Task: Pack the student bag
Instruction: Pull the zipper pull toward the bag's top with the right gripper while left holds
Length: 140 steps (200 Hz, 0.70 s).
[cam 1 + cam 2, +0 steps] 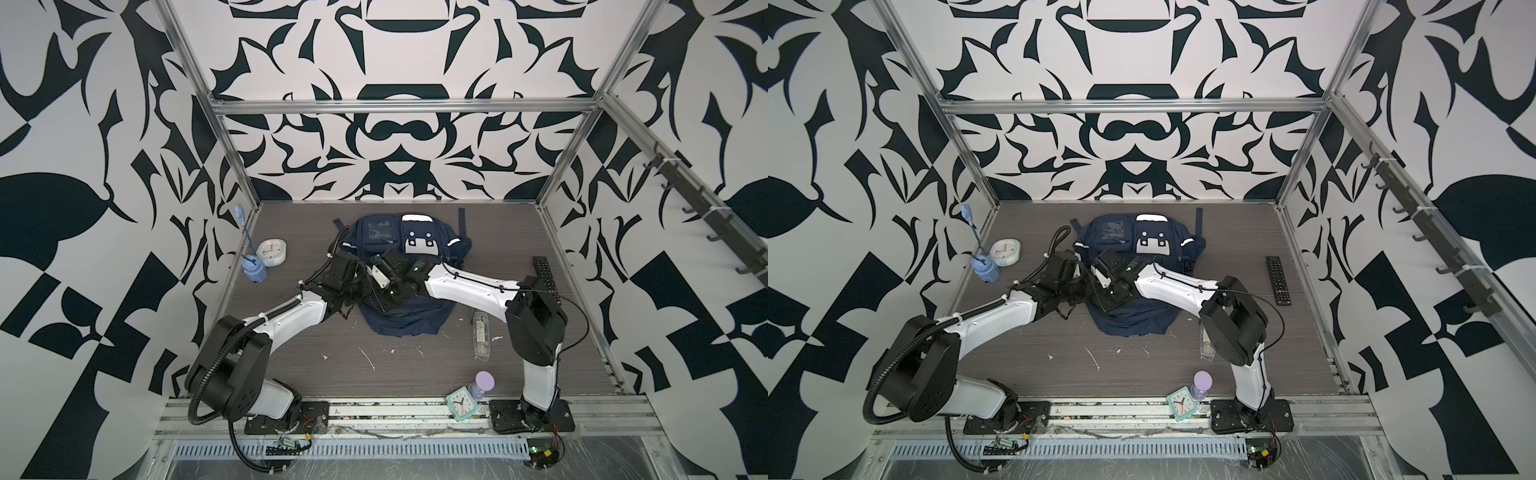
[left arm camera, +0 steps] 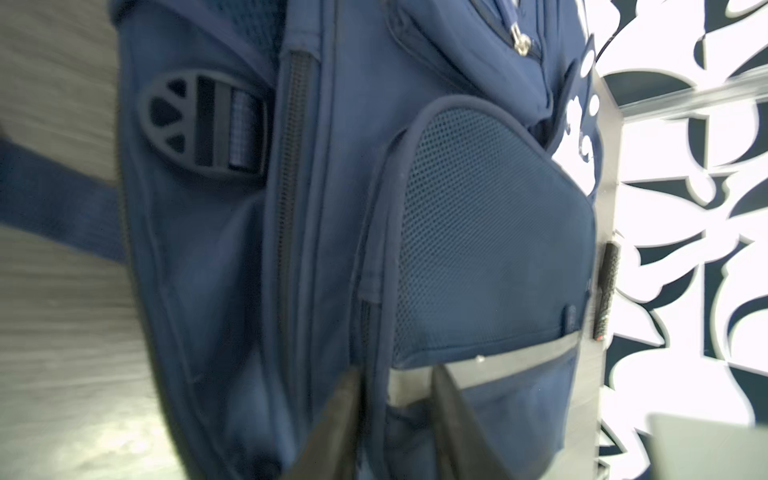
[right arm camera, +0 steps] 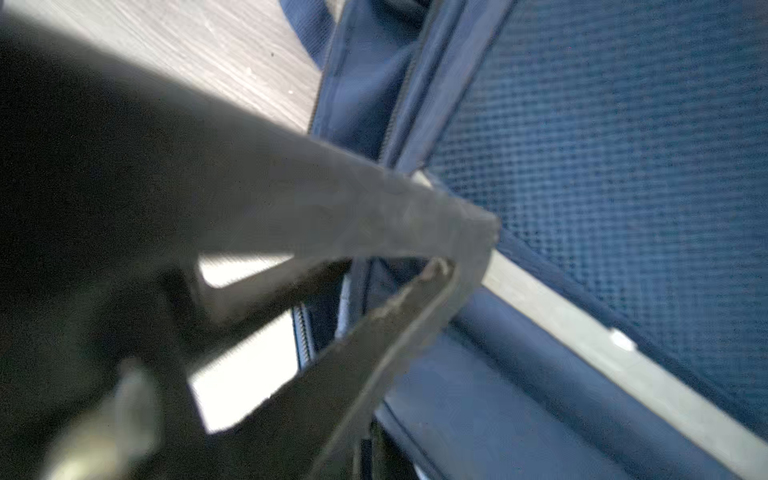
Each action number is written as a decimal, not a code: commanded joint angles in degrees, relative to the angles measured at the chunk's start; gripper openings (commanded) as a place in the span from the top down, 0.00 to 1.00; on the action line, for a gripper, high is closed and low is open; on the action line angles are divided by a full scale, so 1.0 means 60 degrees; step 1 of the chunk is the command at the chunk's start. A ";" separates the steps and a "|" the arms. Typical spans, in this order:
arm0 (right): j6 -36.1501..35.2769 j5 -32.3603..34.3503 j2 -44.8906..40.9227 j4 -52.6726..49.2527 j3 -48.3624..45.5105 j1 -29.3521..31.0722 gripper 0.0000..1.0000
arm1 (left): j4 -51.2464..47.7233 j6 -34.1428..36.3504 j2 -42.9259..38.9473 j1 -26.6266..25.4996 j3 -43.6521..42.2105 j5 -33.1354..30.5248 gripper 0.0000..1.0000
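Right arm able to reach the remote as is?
Probably yes. The remote lies alone on the table, nothing over it. But the right gripper is shut at the student bag, so it must pull back and open first.

matt navy cloth student bag [image 2: 332,208], coarse mesh pocket [image 2: 490,232], shiny silver strip [image 2: 519,365], grey wood-grain table [image 1: 415,361]

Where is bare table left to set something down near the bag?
Widest: front centre, between the student bag and the mint clock. Also back right, between bag and remote. Crowded: left edge by the round clock, and around the clear container.
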 commanded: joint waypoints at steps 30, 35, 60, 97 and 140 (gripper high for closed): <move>0.0124 0.0272 -0.1335 0.0908 -0.0971 -0.0055 1.00 | -0.0783 0.0823 -0.0012 0.0629 0.0608 0.0874 0.49; 0.0138 0.0305 -0.1450 0.0922 -0.1103 -0.0079 1.00 | -0.0821 0.0885 -0.0007 0.0685 0.0638 0.0875 0.48; 0.0199 0.0441 -0.2063 0.0923 -0.1905 -0.0255 1.00 | -0.0993 0.1181 0.0191 0.0865 0.0960 0.0910 0.47; 0.0306 0.0603 -0.3174 0.0795 -0.3193 -0.0695 1.00 | -0.1423 0.1784 0.0968 0.1189 0.1801 0.0857 0.47; 0.0541 0.0658 -0.4117 0.0709 -0.4166 -0.1237 1.00 | -0.1677 0.2253 0.2491 0.1444 0.2876 0.1140 0.47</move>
